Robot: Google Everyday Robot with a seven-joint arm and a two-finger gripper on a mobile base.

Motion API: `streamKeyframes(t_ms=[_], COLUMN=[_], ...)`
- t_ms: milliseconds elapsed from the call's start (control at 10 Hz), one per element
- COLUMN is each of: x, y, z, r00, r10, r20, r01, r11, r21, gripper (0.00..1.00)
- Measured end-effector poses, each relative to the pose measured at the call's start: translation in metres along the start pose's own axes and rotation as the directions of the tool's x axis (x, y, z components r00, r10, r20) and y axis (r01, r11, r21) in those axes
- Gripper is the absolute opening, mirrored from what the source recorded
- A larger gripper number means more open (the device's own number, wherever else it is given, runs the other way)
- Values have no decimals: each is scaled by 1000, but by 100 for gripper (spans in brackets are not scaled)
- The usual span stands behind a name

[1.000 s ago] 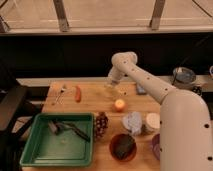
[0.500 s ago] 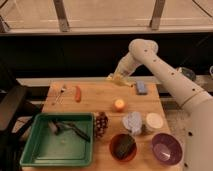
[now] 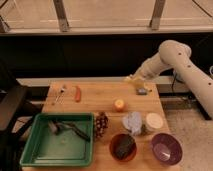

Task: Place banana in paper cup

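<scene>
Evidently the pincer (image 3: 136, 80) gripped the banana (image 3: 131, 78) above the worktop (image 3: 100, 96), far right corner. Dropped crooked, it could topple the narrow cup (image 3: 153, 121).

The one camera sits high on the near side of the desk (image 3: 100, 97) and looks down and across it toward the dark wall and the glazed rail behind. It stands at middle distance: the whole desk fills the lower half, with its near edge cut by the bottom of the frame. The arm enters from the right, and the claw (image 3: 134, 80) grips the banana (image 3: 130, 78) above the desk's far right edge
</scene>
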Motion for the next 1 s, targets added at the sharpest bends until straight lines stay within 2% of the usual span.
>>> streamKeyframes(t_ms=[200, 500, 1000], x=[21, 47, 91], y=[26, 56, 87], z=[-10, -7, -1], r00=[998, 991, 965], r10=[54, 118, 218], r20=[-19, -60, -144], r01=[-55, -121, -234], r11=[998, 991, 967], r21=[-14, -56, -104], gripper=[0, 0, 0])
